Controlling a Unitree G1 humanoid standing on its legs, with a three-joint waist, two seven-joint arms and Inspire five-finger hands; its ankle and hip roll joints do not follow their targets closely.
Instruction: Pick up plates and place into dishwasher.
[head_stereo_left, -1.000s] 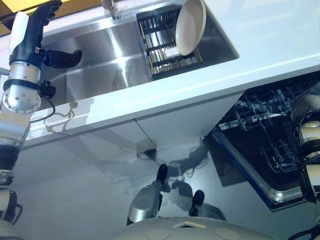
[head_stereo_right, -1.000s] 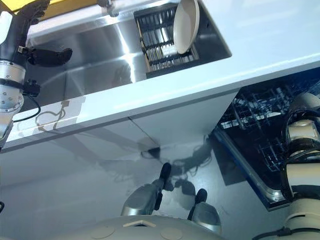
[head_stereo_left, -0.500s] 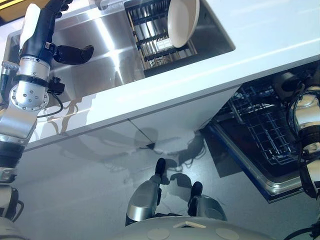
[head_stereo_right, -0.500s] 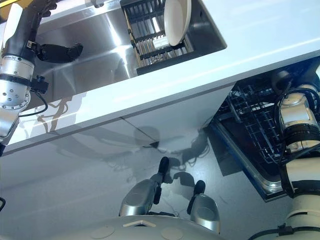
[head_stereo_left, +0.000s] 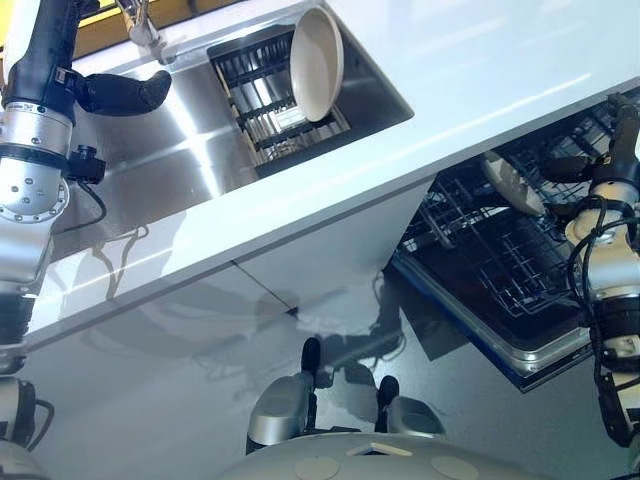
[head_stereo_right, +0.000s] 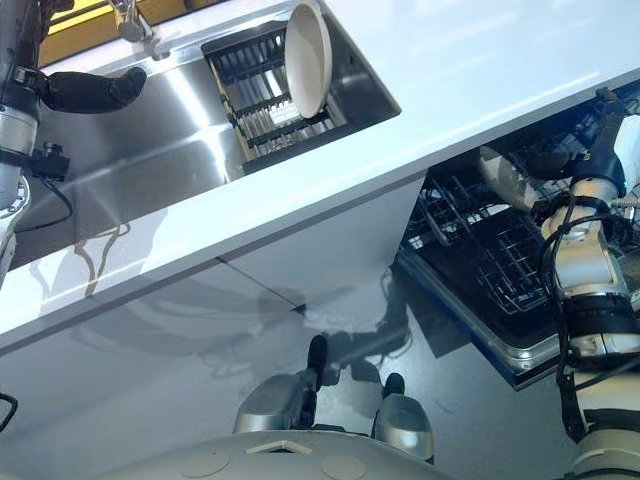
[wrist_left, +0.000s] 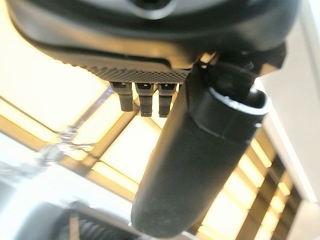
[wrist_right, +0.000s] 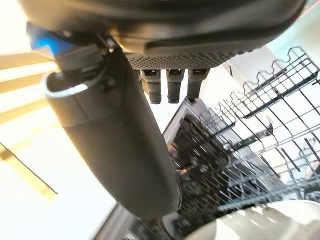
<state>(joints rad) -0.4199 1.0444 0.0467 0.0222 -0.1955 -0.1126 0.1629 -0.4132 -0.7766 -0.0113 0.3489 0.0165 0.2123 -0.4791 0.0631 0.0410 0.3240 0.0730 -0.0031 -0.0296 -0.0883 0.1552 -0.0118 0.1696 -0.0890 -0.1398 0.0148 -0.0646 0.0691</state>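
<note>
Two plates. Plate in sink (head_stereo_left: 317, 63): cream-white, round, shallow, standing on edge and leaning, propped in the dark wire rack (head_stereo_left: 262, 100) at the right end of the steel sink (head_stereo_left: 180, 150); hollow face turned toward the sink's left side. Second plate (head_stereo_left: 514, 184): pale, similar colour, tilted on edge among the wires of the dishwasher's rack (head_stereo_left: 505, 260), at the rack's back part just under the surface's (head_stereo_left: 480, 70) edge; partly hidden by wires. Dishwasher (head_stereo_left: 520, 345) open, lower rack pulled out, dark interior. The two plates lie well apart.
</note>
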